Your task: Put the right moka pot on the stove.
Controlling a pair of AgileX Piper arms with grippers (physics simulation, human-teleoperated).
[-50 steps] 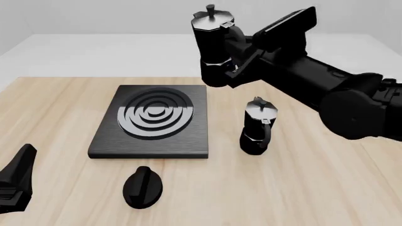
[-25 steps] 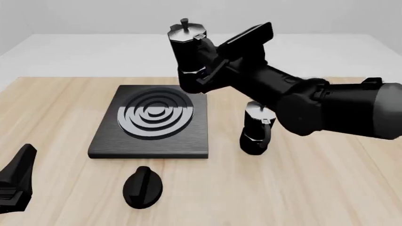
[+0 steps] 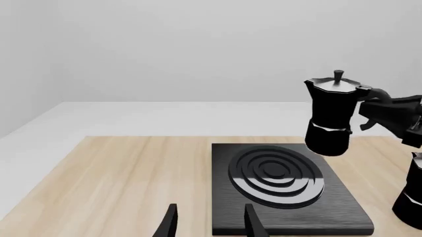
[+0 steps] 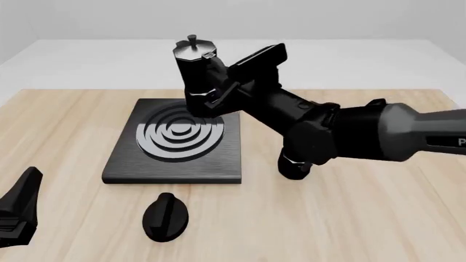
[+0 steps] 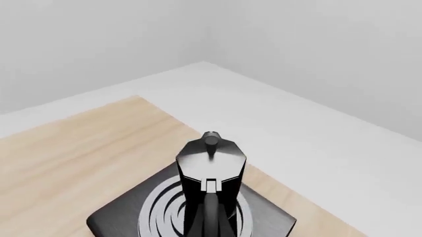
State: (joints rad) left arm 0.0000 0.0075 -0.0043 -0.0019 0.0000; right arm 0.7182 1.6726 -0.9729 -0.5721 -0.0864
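Front view is showing the right gripper carrying the right moka pot by its side handle, jaws pinching that handle, the pot upright and clear of every surface. Taking the stove as the landmark: the pot is hanging above the stove's far right portion, over the outer edge of the burner rings, with open air showing between its base and the slab. The right arm is reaching in from the right of the stove, crossing in front of the second moka pot, which is standing on the table just to the right of the stove's near right corner; only its lower body is showing beneath the arm. A small black oval knob is lying on the table in front of the stove, near its front edge.

Left wrist view is showing the left gripper with its fingers spread apart and nothing between them, sitting low over the table in front of the stove and to its left. From there the lifted pot is appearing above the stove's far right corner.

Right wrist view is looking down over the pot's grey lid and top knob, with the burner rings directly underneath.
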